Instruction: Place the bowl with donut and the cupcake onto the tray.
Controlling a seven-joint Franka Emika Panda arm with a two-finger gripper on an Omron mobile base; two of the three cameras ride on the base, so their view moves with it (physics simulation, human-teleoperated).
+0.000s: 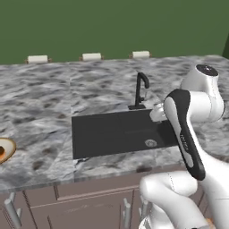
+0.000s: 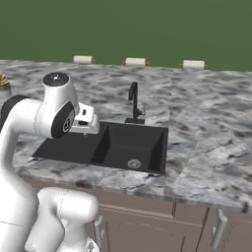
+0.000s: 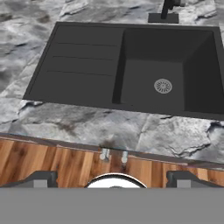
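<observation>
The tan-cream bowl lies on the marble counter at the far left of the left base view, cut off by the picture's edge. A brown sliver of the donut shows inside it. My gripper hangs over the counter's front edge before the sink, far to the right of the bowl. Its two dark fingertips stand wide apart with nothing between them, so it is open. The tray and the cupcake are out of view.
A black sink with a drainboard is set into the counter, with a black faucet behind it. A spiky tan plant in a grey pot stands at the far left of the right base view. Wooden cabinet fronts run below the counter edge.
</observation>
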